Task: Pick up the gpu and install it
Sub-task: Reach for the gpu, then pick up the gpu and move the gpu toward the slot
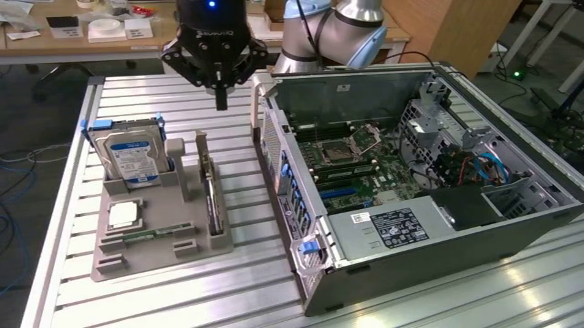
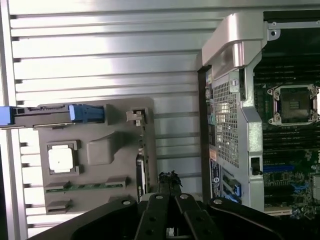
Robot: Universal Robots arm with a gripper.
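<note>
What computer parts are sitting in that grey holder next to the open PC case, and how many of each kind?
hard drive: 1
processor chip: 1
memory stick: 1
gpu: 1
Total: 4

The gripper [image 1: 221, 102] is black and points straight down. It hangs up in the air. Its two fingers [image 1: 221, 92] are pressed tight together, so the tips make one thin point. Above the tips, the finger links spread out wide like bent legs. A small blue light glows on the wrist [image 1: 212, 12] over the gripper. The arm [image 1: 333, 31] is silver with pale blue caps. It bends behind the gripper, on the exterior view's right. In the wrist view the gripper [image 2: 169, 180] tips also meet.
</note>
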